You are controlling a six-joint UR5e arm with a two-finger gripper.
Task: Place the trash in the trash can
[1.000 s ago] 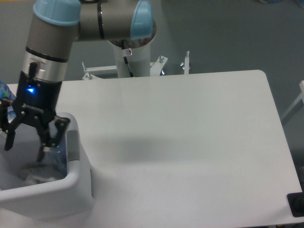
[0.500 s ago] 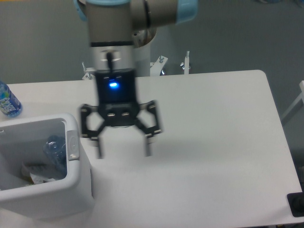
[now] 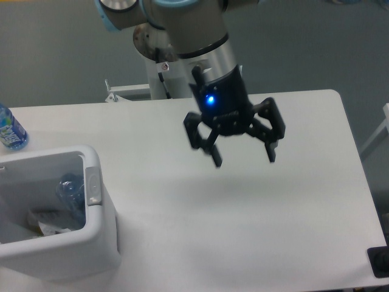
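Note:
The white trash can (image 3: 97, 234) stands at the table's front left corner. Inside it lie the trash: a crushed clear plastic bottle (image 3: 70, 191) with a bluish tint against the right wall, and a crumpled white wad (image 3: 45, 224) lower down. My gripper (image 3: 244, 160) hangs open above the middle of the table, well to the right of the trash can, with nothing between its fingers. A blue light glows on its black body.
An upright blue-labelled water bottle (image 3: 9, 129) stands at the table's far left edge behind the bin. The arm's base column (image 3: 164, 79) rises behind the table's back edge. A dark object (image 3: 380, 263) sits at the front right corner.
The gripper moved from above the trash can and swung right across the table, staying open. The crushed bottle and wad lie in the bin.

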